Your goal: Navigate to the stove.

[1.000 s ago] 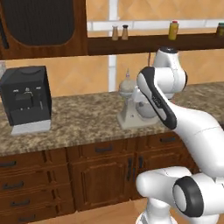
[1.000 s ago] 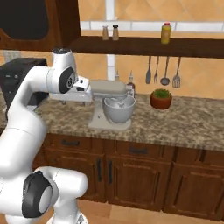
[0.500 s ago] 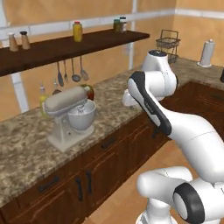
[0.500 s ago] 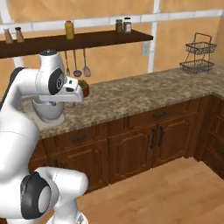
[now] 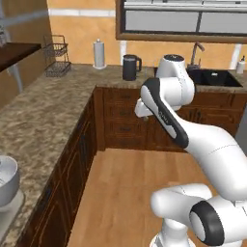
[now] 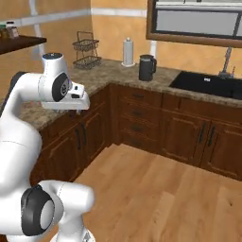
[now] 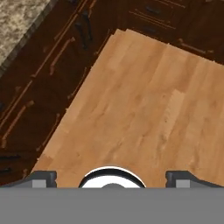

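Hand (image 7: 112, 177) hangs over bare floor with its two dark fingertips (image 7: 40, 178) spread wide apart and nothing between them; it grips nothing. Beneath it lies a light wooden plank floor (image 7: 144, 109), smooth and matte, bordered by dark brown panelled cabinet fronts (image 7: 52, 65) with slim bar handles.

Further out, a speckled brown granite desk (image 5: 43, 120) runs along the left wall and turns the corner toward a black recessed sink (image 6: 208, 85) with a thin faucet. On the corner stand a black cylindrical kettle (image 6: 147, 67), a white upright paper-towel roll (image 6: 128, 52) and a black two-tier wire basket (image 6: 86, 49). A rounded steel mixing bowl (image 5: 7, 181) sits at the near left edge of the desk.

The stove is not among the things in these views, so it must lie elsewhere in the kitchen. As a freestanding range it would be heavy, rigid and fixed in place, with a hard, slick glass top; this task calls for driving up to it, not taking hold.
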Controlling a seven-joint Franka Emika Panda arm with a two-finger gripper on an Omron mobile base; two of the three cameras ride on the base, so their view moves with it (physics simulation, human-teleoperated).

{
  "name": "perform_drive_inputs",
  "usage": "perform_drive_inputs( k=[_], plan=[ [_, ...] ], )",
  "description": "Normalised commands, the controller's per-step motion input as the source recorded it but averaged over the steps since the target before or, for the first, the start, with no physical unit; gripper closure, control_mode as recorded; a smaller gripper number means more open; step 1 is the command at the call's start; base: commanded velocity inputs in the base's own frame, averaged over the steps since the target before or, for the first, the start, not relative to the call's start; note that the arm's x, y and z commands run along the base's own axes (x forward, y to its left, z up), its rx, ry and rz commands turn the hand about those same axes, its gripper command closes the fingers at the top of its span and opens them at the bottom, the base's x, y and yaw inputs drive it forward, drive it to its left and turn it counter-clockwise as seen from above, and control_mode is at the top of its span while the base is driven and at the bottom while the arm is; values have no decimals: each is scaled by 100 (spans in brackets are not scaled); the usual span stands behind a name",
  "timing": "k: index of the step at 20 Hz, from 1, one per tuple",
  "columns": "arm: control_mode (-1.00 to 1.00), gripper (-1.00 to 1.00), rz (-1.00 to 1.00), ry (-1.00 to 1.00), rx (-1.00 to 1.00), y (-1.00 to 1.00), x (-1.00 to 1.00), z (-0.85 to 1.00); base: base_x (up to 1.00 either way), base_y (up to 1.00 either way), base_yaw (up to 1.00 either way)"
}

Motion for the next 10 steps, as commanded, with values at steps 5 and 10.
perform_drive_inputs(
  k=[5,10],
  plan=[
    [100,-100,0,0,0,0,0,0,9,26,-96],
    [100,-100,0,0,0,0,0,0,24,38,-92]
  ],
)
